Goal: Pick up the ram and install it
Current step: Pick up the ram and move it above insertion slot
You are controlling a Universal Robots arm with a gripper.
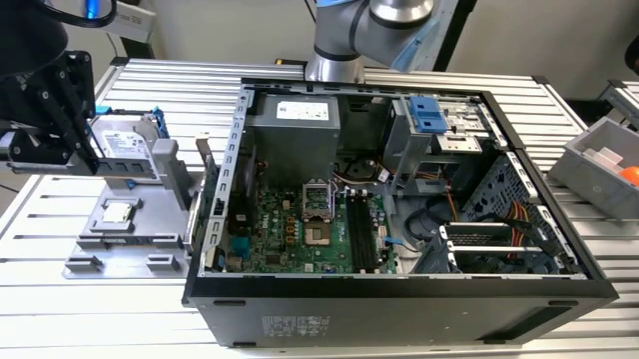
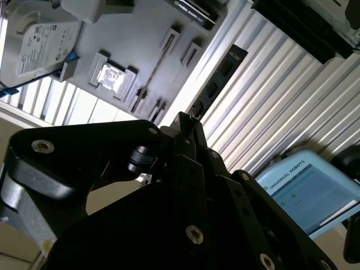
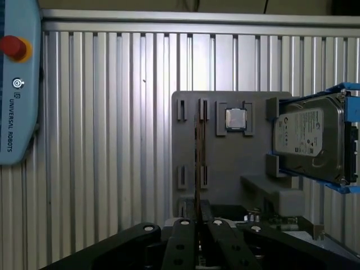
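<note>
The ram is a thin dark stick with black chips, and my gripper is shut on the middle of it. In the first wrist view the ram shows edge-on, running out from my gripper in front of the grey fixture tray. In the exterior view my gripper hangs over the table at the exterior view's left, beside the fixture tray. The open computer case stands to the right, with long black motherboard slots inside.
The fixture tray carries a silver hard drive in a blue bracket and a CPU chip. A teach pendant lies on the slatted table. A grey bin stands at the exterior view's right. The arm's base rises behind the case.
</note>
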